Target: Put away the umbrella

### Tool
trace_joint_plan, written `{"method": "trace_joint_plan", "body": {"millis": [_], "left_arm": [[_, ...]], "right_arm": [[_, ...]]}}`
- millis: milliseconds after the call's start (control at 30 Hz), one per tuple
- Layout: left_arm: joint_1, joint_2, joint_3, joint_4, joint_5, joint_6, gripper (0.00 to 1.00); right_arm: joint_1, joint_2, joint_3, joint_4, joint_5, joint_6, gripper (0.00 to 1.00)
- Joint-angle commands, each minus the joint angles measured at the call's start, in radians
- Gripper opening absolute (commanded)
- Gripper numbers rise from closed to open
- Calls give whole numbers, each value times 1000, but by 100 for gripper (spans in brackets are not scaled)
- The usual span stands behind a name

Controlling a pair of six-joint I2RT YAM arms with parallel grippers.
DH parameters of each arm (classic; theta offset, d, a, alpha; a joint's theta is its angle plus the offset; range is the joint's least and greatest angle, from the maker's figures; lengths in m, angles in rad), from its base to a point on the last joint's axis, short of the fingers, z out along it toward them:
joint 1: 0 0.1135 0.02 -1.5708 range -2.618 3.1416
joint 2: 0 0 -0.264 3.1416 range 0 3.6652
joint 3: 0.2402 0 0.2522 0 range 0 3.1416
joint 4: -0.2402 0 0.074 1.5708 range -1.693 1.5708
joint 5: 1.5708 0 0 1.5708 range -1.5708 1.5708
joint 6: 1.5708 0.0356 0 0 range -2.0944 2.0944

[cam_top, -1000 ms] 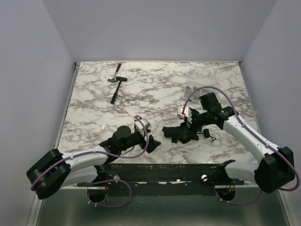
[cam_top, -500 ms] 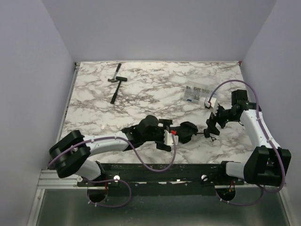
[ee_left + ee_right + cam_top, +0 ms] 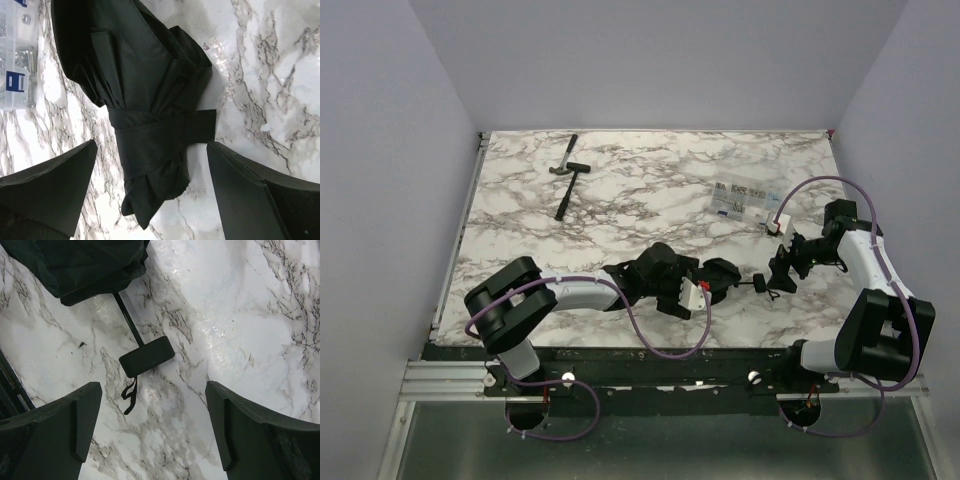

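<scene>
The umbrella (image 3: 722,274) lies folded on the marble table near the front, a black fabric bundle with a band wrapped round it (image 3: 165,131). Its thin shaft (image 3: 128,316) runs to the small black handle (image 3: 146,356), and the wrist strap (image 3: 129,394) trails off the handle. My left gripper (image 3: 698,290) is open, its fingers (image 3: 55,187) standing on either side of the canopy's end (image 3: 145,100) without touching it. My right gripper (image 3: 780,276) hangs open just beyond the handle (image 3: 758,285), with nothing between its fingers (image 3: 252,432).
A clear plastic box of small hardware (image 3: 742,200) sits behind the umbrella; it also shows in the left wrist view (image 3: 17,60). A black-handled hammer (image 3: 565,176) lies at the far left. The table's front edge runs close below both grippers.
My left arm shifted a little to the right by the canopy. My right arm pulled back to the right, off the bundle, and now sits by the handle. The umbrella looks more compact.
</scene>
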Motion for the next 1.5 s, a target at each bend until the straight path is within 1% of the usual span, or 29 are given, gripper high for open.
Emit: {"method": "trace_joint_plan", "body": {"millis": [0, 300, 500, 600, 700, 733, 767, 833, 933, 1000, 1100, 1167, 1300, 1367, 1467], "left_arm": [[-9, 55, 49, 19, -39, -28, 92], [-11, 125, 95, -6, -84, -116, 81], [-10, 166, 136, -49, -137, -167, 67], [-6, 179, 143, -60, -159, -192, 51], [7, 188, 160, -102, -146, -215, 29], [16, 189, 169, -119, -132, -223, 25], [24, 189, 175, -138, -118, -231, 23], [39, 187, 180, -162, -95, -244, 20], [56, 189, 187, -196, -60, -251, 18], [59, 193, 190, -209, -48, -252, 18], [63, 202, 200, -219, -29, -258, 16], [65, 208, 206, -222, -17, -262, 17], [65, 219, 217, -233, -6, -269, 16], [65, 221, 219, -233, -2, -274, 15], [67, 226, 225, -237, 3, -282, 15]], "right_arm": [[-17, 15, -16, -20, -47, -35, 91], [-26, 13, -37, -6, -41, -37, 91], [-28, 20, -53, 9, -24, -33, 91], [-31, 19, -72, 42, 1, -19, 91], [-45, 31, -79, 91, 33, 19, 91], [-58, 42, -73, 102, 37, 37, 89], [-71, 57, -61, 111, 40, 50, 87], [-120, 97, -23, 115, 26, 75, 80], [-180, 163, 42, 98, 3, 92, 64], [-187, 195, 50, 101, 12, 87, 54], [-186, 215, 18, 144, 10, 101, 35], [-175, 234, 6, 182, 6, 121, 28], [-97, 250, -26, 309, 38, 229, 20], [-11, 249, -38, 363, 64, 298, 18], [146, 251, -47, 398, 67, 395, 17]]}}
